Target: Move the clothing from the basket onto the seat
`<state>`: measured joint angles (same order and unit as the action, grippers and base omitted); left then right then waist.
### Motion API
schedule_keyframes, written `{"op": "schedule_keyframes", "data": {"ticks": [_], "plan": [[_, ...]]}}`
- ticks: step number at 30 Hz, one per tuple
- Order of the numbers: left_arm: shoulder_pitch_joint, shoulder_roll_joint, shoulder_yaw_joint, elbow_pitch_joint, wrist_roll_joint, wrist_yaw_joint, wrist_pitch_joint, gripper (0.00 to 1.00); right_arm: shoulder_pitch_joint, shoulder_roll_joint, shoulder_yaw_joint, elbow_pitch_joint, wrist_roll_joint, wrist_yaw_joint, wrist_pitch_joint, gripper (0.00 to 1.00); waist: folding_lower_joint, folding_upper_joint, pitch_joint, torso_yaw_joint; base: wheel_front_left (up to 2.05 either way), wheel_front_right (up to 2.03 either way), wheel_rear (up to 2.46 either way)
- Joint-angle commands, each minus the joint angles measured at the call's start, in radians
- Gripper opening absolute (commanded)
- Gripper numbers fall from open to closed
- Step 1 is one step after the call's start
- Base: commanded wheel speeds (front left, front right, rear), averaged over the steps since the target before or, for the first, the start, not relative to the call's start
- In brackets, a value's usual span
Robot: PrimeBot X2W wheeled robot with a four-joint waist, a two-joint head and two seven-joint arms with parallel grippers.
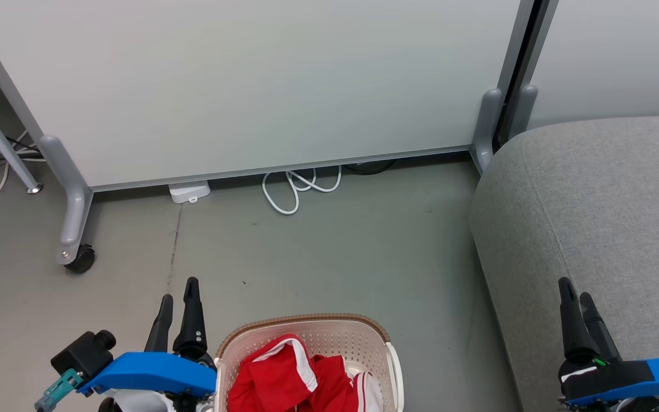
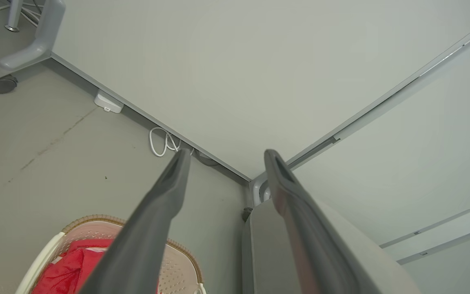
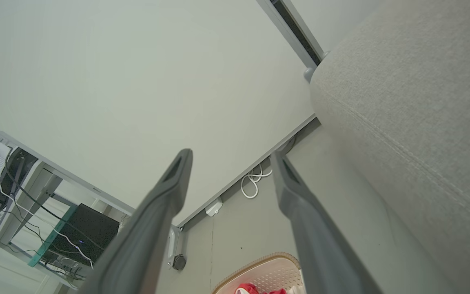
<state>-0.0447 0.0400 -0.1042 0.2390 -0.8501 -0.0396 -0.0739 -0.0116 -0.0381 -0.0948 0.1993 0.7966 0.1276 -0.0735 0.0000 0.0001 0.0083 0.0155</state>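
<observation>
The basket [image 1: 309,317] sat on the grey floor [image 1: 335,252] at the bottom middle of the head view, its lower part cut off by the frame edge, with the red clothing [image 1: 281,377] heaped inside it, white trim showing on the folds. The seat [image 1: 604,206] took up the right side of that view, its rounded corner just beside the basket with a strip of bare floor between them. The left gripper [image 1: 179,290] stood at the lower left, close to the basket's left rim, fingers apart and holding nothing. The right gripper [image 1: 574,289] stood at the lower right, in front of the seat's cushion, its fingers likewise parted and empty, as the gap in its wrist view made plain. Across the top ran a pale partition panel [image 1: 249,86], with a grey foot and black castor [image 1: 80,258] at the left. Under the panel's bottom edge lay a small white box [image 1: 189,191] and a looped white cable [image 1: 295,191]. A second panel [image 1: 615,57] stood at the upper right, behind the seat. In the right wrist view's lower left, a black box [image 3: 82,234] sat among cables under a desk frame.
</observation>
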Motion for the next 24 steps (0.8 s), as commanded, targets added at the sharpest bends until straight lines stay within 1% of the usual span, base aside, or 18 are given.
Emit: {"op": "schedule_keyframes", "data": {"ticks": [1, 24], "plan": [[-0.028, 0.009, -0.007, -0.016, 0.040, 0.007, -0.011, 1.00, -0.002, -0.009, 0.001, -0.015, -0.041, 0.003, -0.011, 1.00, 0.0000, -0.0001, 0.000, 0.001, 0.00, 0.00, 0.00], [-0.027, 0.011, -0.064, 0.014, 0.308, 0.022, -0.075, 1.00, 0.020, -0.011, 0.011, -0.008, -0.325, 0.003, -0.070, 1.00, 0.0000, -0.0001, -0.007, 0.014, 0.00, 0.00, 0.00]]}}
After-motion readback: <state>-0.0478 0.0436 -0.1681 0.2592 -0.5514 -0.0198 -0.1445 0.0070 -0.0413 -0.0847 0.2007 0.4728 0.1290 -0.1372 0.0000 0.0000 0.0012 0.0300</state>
